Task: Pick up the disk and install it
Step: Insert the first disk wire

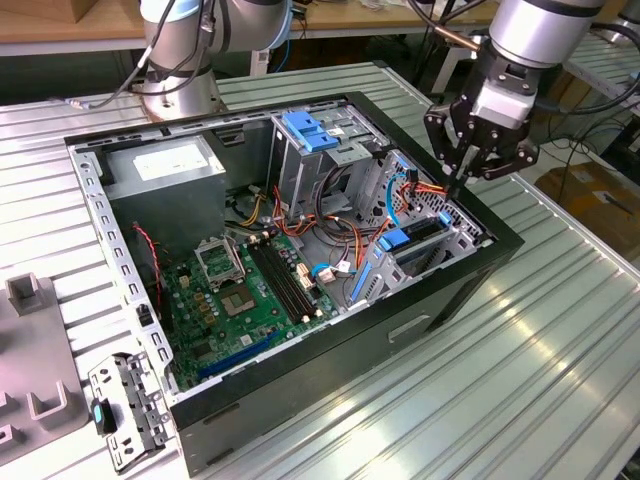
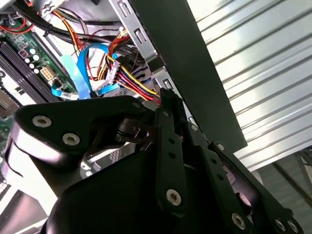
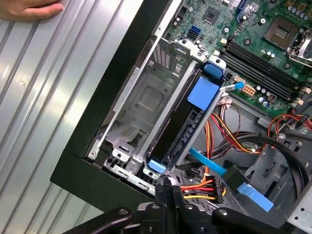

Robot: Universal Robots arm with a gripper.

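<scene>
A big black computer case [image 1: 300, 400] lies on its side on a ribbed metal table [image 1: 520, 340], with its side off so the parts inside show. All places here are told from this case.

The gripper [image 1: 460, 182] hangs just above the case's edge at the exterior view's right, over a bunch of red, yellow and orange wires [image 1: 425, 190]. Its black fingers [image 1: 452, 160] are pressed close together at the tips. Part of this wiring is between them. In the first wrist view the finger tips [image 3: 165, 187] sit right by a wire plug [image 3: 207, 189] with red and yellow wires.

The disk [image 1: 415, 238] is inside the case, in the metal bay [image 3: 141, 105] at the corner near the gripper. It stands on its thin edge in the slot, dark in the middle with bright blue plastic at both ends. In the first wrist view the disk [image 3: 180, 134] sits next to an open part of the same bay, and a blue pad is on its top end. The gripper is near the disk but apart from it.

Deeper in the case lies the green board [image 1: 240, 290]. A tall metal cage with a blue tab [image 1: 308, 130] stands near the case's far wall. A grey box [image 1: 165, 165] sits in the far corner.

Part of a person's hand [image 3: 29, 9] rests on the table outside the case in the first wrist view.
</scene>
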